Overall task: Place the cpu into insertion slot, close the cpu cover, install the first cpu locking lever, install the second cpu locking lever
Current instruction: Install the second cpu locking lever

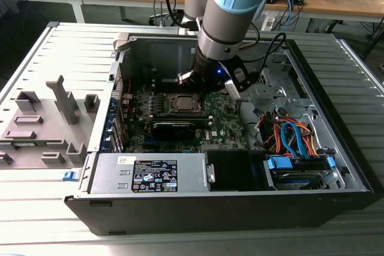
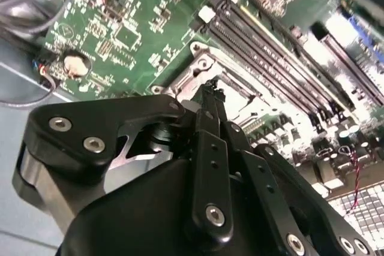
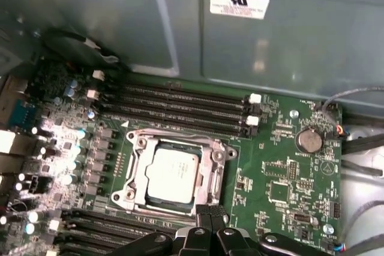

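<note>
Black gripper (image 3: 204, 217) pinched shut on nothing, right beside the socket edge.
The cpu (image 3: 173, 174) sits in the insertion slot (image 3: 133, 179), with the cpu cover (image 3: 215, 160) down around it. Best push slow and straight.

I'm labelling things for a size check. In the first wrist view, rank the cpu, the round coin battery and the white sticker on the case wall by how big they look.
1. cpu
2. white sticker
3. coin battery

The sticker sits farther from the camera, so its rank is by appearance only.

Light-blue-capped silver arm (image 1: 231, 10), black screw-studded hand (image 2: 213, 97).
</note>
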Controlling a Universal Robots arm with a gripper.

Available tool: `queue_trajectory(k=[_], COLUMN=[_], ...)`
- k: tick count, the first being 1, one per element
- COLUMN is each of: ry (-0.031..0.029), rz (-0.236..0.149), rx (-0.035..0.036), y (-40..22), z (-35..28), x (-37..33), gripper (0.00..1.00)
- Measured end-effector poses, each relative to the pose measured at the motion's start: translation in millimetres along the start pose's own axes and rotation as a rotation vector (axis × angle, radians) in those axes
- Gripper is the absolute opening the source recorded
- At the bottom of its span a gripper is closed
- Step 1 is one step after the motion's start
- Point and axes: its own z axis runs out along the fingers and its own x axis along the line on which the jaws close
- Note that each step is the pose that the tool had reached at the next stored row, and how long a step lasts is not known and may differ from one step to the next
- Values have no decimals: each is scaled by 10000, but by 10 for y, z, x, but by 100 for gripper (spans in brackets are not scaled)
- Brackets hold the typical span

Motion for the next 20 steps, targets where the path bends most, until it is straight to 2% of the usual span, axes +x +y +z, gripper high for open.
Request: queue_trajectory(k=[1,3,4,5,6,7,8,9,11,12,13,16,17,18,20], ry=[-16,-13,25,63,94,153,193,217,295,320,374,472,489,505,509], rz=[-3,3,20,35,48,71,88,98,130,141,161,202,209,215,215], rx=[13,191,447,667,849,1199,1439,1575,2033,2180,2498,3076,3174,3261,3287], y=[12,33,48,61,76,110,139,157,222,248,313,401,412,426,441], z=[-4,-24,-32,-32,-29,-21,-14,-11,4,9,24,34,24,-12,-66], x=[9,12,11,9,6,0,-6,-9,-21,-26,-38,-54,-55,-54,-54], gripper=[11,11,11,11,11,11,11,11,11,11,11,11,11,11,11])
